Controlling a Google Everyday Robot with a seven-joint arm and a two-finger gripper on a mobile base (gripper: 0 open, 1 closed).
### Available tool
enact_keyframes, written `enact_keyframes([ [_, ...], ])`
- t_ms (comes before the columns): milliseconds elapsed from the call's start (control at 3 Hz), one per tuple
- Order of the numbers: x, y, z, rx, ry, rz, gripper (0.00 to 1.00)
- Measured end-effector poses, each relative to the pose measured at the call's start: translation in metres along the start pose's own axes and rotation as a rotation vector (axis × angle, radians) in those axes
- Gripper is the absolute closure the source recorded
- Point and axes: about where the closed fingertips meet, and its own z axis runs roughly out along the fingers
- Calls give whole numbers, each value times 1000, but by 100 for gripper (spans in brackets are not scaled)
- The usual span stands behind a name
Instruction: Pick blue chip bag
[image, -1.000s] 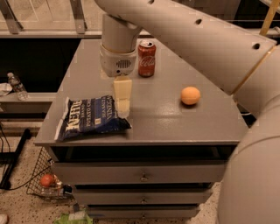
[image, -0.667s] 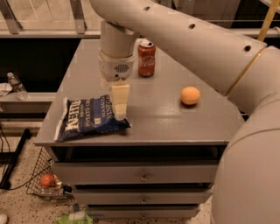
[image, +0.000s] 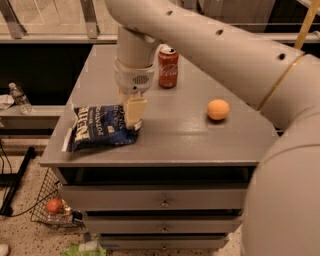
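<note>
As I watch through the one camera view, the end effector (image: 134, 114) hangs pointing straight down from the arm (image: 210, 45), which sweeps in from the upper right and fills much of that side. Its pale tip is low over the table (image: 180, 142) and overlaps the right end of the blue chip bag (image: 97, 130). From here I cannot tell how far open it is, or whether it has any hold on the bag. I can only say that its tip meets the bag's right edge as I see it.

The blue chip bag lies flat and crinkled on the front-left part of the table. Its white lettering runs sideways and its white-edged left end reaches close to the table's left edge. Its long side runs roughly along the front edge.

A red soda can (image: 168, 67) stands upright towards the back of the table, just right of the wrist housing and well apart from the bag. An orange (image: 218, 109) rests on the right half of the table, apart from both the can and the bag.

Below the tabletop I see a stack of drawers (image: 162, 202) with small knobs. On the left, a clear water bottle (image: 20, 98) lies on a lower ledge. A wire basket (image: 44, 197) sits on the speckled floor by the table's front-left corner, with a round red thing (image: 53, 205) inside.
</note>
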Motion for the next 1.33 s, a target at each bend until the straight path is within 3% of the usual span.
enact_keyframes([
  [333, 9, 2, -35, 84, -13, 10, 95],
  [667, 24, 10, -99, 233, -25, 23, 100],
  [1000, 31, 19, -143, 323, -31, 20, 100],
  [1333, 28, 23, -159, 343, -43, -5, 100],
])
